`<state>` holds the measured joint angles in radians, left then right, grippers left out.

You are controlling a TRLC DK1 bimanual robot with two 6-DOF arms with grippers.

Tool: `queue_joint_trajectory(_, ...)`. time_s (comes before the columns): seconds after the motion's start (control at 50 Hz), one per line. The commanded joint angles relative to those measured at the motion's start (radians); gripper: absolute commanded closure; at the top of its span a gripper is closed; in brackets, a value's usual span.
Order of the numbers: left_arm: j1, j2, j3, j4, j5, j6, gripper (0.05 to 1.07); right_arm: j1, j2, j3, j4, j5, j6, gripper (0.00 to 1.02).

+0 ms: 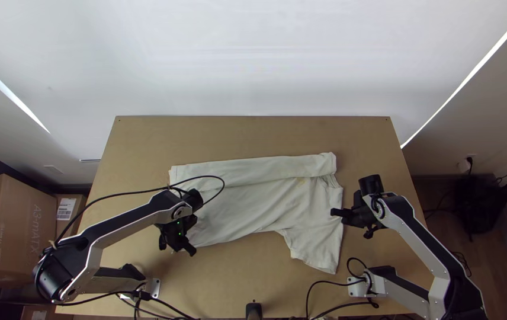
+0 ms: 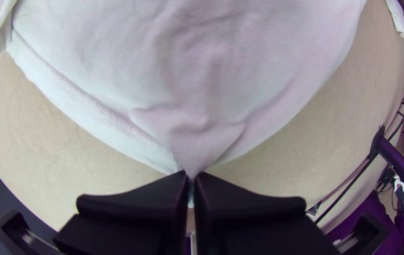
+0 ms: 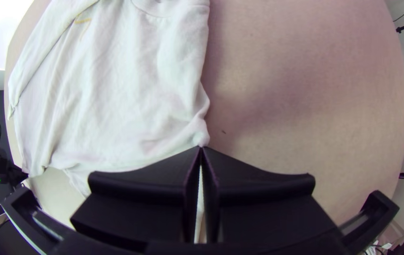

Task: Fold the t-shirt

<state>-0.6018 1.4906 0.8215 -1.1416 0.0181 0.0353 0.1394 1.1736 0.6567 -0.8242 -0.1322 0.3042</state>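
At the left of your top view, the large cardboard box (image 1: 19, 204) carries dark lettering (image 1: 35, 222) that runs up its side; you can make out "A3-", then what looks like "MATX". Further print on that same side is too small for you to read. Just beside it, the smaller box (image 1: 66, 229) bears a white label (image 1: 66, 208) with dark printed lines, also too small to make out.
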Motion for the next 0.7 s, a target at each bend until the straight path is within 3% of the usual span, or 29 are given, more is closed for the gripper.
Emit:
queue_joint_trajectory(0.0,0.036,-0.049,-0.025,-0.006,0.011,0.029,1.05,-0.043,-0.015,0.012,-0.021,-0.003,-0.048,1.0)
queue_joint_trajectory(0.24,0.237,-0.125,-0.007,-0.044,0.009,0.141,1.04,-0.152,-0.012,0.004,-0.026,-0.001,-0.143,1.0)
queue_joint_trajectory(0.36,0.293,-0.142,-0.007,-0.049,0.009,0.169,1.04,-0.166,-0.015,0.012,-0.027,-0.001,-0.146,1.0)
queue_joint_trajectory(0.68,0.293,-0.173,0.128,-0.003,0.011,0.103,1.05,-0.038,-0.068,0.133,-0.067,-0.004,-0.096,1.0)
